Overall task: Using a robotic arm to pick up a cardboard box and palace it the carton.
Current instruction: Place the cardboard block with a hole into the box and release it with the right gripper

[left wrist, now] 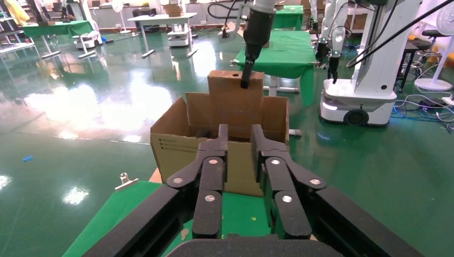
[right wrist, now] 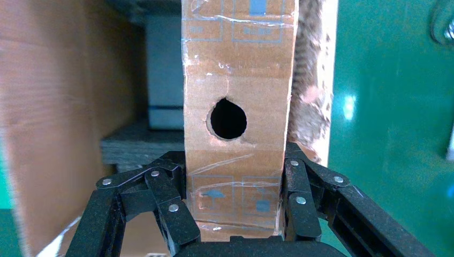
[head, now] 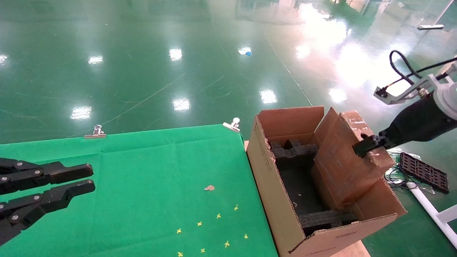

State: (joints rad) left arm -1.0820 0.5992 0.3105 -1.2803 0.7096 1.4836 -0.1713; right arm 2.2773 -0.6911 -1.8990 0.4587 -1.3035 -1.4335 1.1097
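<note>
Lowering box into carton, right gripper clamped on its thin top edge.
Box upright, partly inside, along the right wall. Best lowered straight between foam blocks, no tilt. Left gripper idle over table, fingers slightly apart.

No text, brand or number can be read anywhere. The carton carries 2 short dark printed lines on its outer wall in the left wrist view, too small to make out. The thin edge of the cardboard box bears 4 faded blue handling-symbol squares under tape in the right wrist view, 2 on either side of its round hole, without legible words.
</note>
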